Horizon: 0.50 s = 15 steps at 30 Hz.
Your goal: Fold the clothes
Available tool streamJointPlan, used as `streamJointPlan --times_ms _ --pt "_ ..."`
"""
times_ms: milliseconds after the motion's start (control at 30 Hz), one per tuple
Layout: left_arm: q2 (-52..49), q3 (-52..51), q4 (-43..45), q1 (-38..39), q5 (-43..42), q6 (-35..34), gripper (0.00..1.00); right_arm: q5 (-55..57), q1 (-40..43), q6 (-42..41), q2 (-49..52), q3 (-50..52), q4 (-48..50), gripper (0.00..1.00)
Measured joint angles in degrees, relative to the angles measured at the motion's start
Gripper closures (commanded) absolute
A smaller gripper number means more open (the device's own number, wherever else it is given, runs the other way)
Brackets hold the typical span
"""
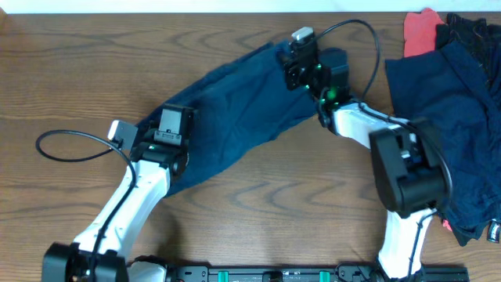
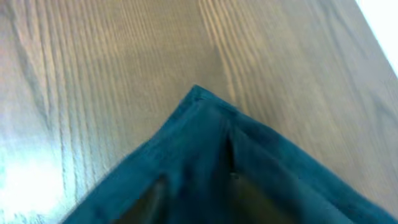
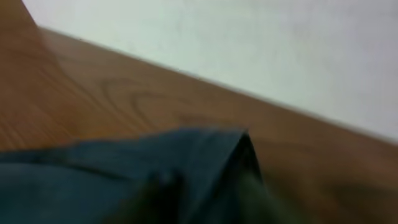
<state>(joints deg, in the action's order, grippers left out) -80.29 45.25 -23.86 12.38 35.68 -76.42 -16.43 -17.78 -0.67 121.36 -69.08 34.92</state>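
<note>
Diagonally, limp wrinkled navy shorts (image 1: 235, 102); left gripper (image 1: 182, 119), right gripper (image 1: 293, 55) open near pointed corners.

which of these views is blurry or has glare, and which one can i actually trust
Overhead: evenly lit and fairly sharp, with the navy garment clear against the table, so it is the one to trust. Left wrist: soft focus and a bright glare patch on the wood at lower left, though the garment's corner is still legible. Right wrist: the worst, heavily blurred, with the cloth edge and the dark shapes below it smeared together.
</note>
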Motion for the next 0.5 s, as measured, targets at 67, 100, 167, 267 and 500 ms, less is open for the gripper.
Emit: streamJointPlan --times_ms 67,100,167,267,500 --pt "-1.2 0.0 1.1 -0.6 0.3 0.6 0.04 0.6 -0.2 0.0 1.5 -0.6 -2.0 0.01" --pt "-1.6 0.0 2.2 -1.0 0.4 1.6 0.02 0.7 -0.2 0.2 1.7 -0.7 -3.7 0.01" --pt "-1.8 -0.1 5.1 -1.9 0.5 5.0 0.02 0.9 -0.1 0.1 1.6 -0.7 -6.4 0.01" --pt "-1.0 -0.1 8.7 -3.8 0.7 12.0 0.02 1.1 0.8 -0.3 0.1 -1.1 -13.8 0.01" --pt "6.1 0.3 6.7 -6.3 -6.6 26.1 0.02 -0.7 8.0 -0.8 -11.4 -1.4 -34.6 0.01"
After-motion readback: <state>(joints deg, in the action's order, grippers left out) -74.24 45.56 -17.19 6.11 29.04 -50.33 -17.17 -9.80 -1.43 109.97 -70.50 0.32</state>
